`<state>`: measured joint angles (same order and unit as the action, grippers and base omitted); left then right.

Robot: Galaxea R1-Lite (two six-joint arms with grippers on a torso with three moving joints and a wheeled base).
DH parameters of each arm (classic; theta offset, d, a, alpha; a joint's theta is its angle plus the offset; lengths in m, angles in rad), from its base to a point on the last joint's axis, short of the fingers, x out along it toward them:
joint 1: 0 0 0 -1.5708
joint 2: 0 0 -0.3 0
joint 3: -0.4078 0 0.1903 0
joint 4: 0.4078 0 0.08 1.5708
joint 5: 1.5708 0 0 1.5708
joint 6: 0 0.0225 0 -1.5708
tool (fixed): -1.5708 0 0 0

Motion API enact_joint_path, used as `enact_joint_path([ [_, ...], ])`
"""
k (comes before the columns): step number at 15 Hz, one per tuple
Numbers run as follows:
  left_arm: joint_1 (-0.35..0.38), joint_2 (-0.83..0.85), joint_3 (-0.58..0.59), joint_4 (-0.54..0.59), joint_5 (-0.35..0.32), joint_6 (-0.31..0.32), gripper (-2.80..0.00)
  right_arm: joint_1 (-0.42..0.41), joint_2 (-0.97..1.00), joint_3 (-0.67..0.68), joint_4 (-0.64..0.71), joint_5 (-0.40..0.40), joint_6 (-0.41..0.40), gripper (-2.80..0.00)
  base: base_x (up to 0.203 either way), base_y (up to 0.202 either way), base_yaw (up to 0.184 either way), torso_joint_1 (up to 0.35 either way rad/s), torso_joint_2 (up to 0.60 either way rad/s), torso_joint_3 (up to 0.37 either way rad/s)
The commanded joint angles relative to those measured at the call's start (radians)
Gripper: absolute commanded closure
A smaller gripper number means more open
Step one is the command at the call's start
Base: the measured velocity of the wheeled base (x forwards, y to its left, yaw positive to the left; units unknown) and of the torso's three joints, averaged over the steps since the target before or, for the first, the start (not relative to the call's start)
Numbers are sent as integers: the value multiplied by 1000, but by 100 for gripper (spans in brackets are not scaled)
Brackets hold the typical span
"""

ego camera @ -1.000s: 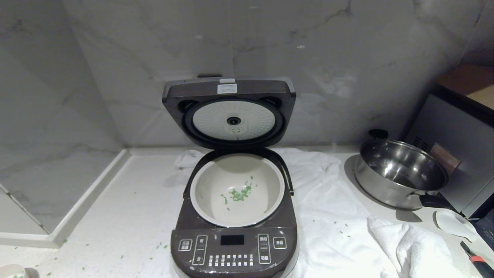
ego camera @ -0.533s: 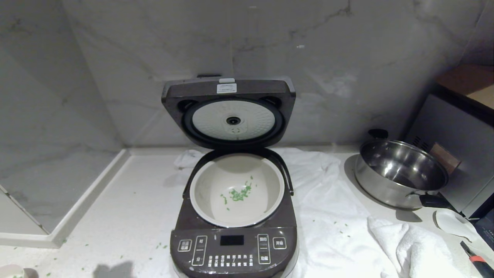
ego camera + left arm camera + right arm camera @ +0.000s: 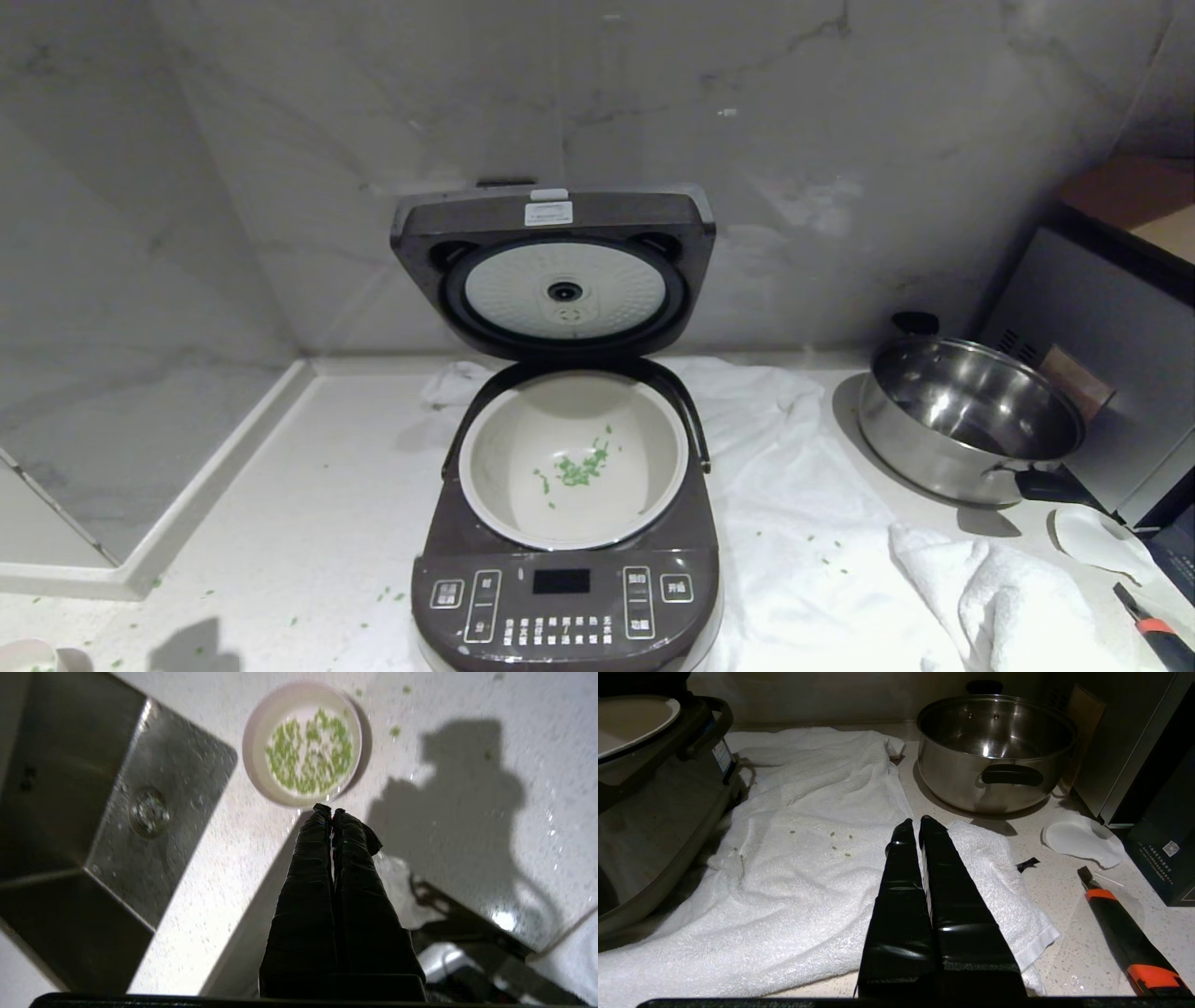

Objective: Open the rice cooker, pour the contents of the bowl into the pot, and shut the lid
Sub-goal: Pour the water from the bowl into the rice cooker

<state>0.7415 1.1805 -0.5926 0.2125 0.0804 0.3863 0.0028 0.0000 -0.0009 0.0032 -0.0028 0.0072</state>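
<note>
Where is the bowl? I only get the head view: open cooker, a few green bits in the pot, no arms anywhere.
Observer: The left wrist view shows the bowl on the counter beside a steel sink, upright, with green bits covering its bottom.
Operator: Is the left gripper holding it?
Observer: No. The left gripper is shut and empty, its tips short of the bowl's rim.
Operator: And the right arm?
Observer: The right gripper is shut, above the white towel beside the cooker, holding nothing.
Operator: Anything spilled there?
Observer: A few green flecks lie on that towel.
</note>
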Motion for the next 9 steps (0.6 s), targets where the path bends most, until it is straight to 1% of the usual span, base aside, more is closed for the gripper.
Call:
enact_joint_path([
  [1, 92, 68, -1, 53, -29, 29, 0, 0, 0, -1, 0, 0, 0, 0, 0, 0, 0, 0, 0, 0],
  [4, 127, 209, -11, 58, -33, 32, 0, 0, 0, -1, 0, 0, 0, 0, 0, 0, 0, 0, 0, 0],
  [7, 139, 398, -69, -3, -22, 17, 0, 0, 0, 0, 0, 0, 0, 0, 0, 0, 0, 0, 0, 0],
  [9, 150, 478, -110, -23, -20, 0, 0, 0, 0, 1, 0, 0, 0, 0, 0, 0, 0, 0, 0, 0],
])
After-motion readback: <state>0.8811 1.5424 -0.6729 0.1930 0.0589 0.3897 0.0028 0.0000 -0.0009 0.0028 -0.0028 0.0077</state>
